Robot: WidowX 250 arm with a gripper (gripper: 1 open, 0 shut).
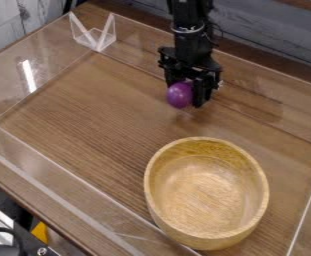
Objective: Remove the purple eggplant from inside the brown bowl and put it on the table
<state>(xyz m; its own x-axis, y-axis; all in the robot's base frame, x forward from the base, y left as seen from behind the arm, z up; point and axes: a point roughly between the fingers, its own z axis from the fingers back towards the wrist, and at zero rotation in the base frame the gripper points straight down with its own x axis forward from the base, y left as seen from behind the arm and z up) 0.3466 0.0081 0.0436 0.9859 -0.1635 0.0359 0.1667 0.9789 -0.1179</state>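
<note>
Along the left edge of the table (78, 110) runs a clear acrylic wall (24, 70), and near the far left corner a small clear angled stand (92, 32) sits on the wood grain. Toward the middle of the far edge, the black arm (189, 25) comes down with its gripper (187, 93) pointing at the tabletop, its fingers pinched on the purple eggplant (181, 95), which shows as a glossy rounded shape between them, low over the wood; whether it touches the surface cannot be told. Well apart from it, toward the near right corner, the brown bowl (207, 150) rests upright on the table with nothing inside it.
</note>
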